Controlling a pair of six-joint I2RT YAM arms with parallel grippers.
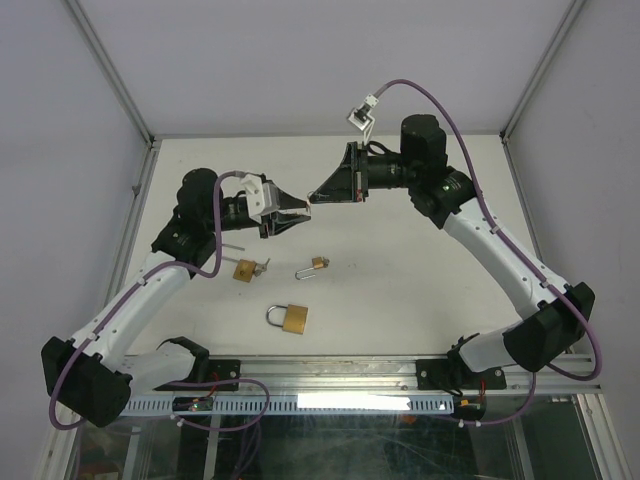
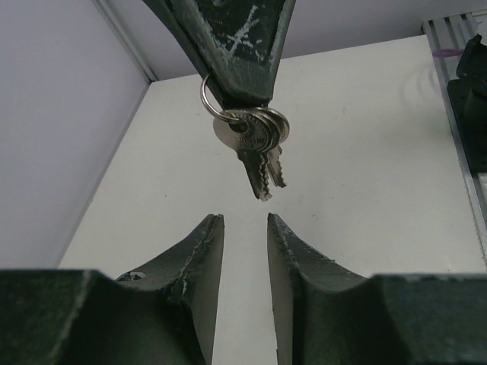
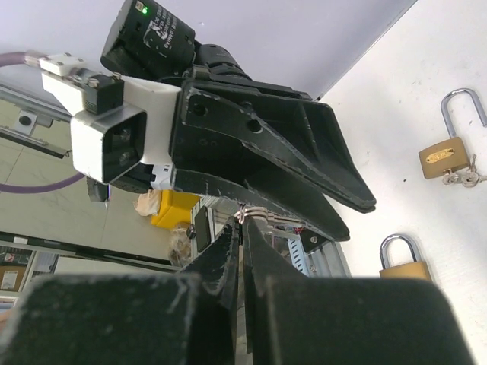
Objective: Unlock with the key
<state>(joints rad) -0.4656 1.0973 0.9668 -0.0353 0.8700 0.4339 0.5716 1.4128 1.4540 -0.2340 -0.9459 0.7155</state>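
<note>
The right fingers [image 2: 245,53] are pressing tight together on the ring of a key bunch [image 2: 259,148], so the keys are hanging blade-down from their tips, in the air above the surface [image 1: 420,290]. The left fingers [image 2: 207,247] are standing partly spread with a clear gap between them and are pinching nothing. In the left wrist view their tips are pointing up at the key bunch, near it but not touching it. From above, the two arms are meeting almost tip to tip over the middle of the surface, the left reaching in from the left and the right from the right.

Three brass locks are lying flat on the white surface, nearer the arm bases and well apart from the key bunch. The left padlock [image 1: 245,270] is lying with small keys [image 3: 463,179] just beside it, the middle padlock [image 1: 318,264] is the smallest, and the near padlock [image 1: 292,318] is the largest and closest to the bases.

Pale walls [image 1: 300,60] are enclosing the surface on three sides, with metal posts [image 1: 110,70] running up at the far corners, and a purple cable [image 1: 450,110] is looping over the right arm
</note>
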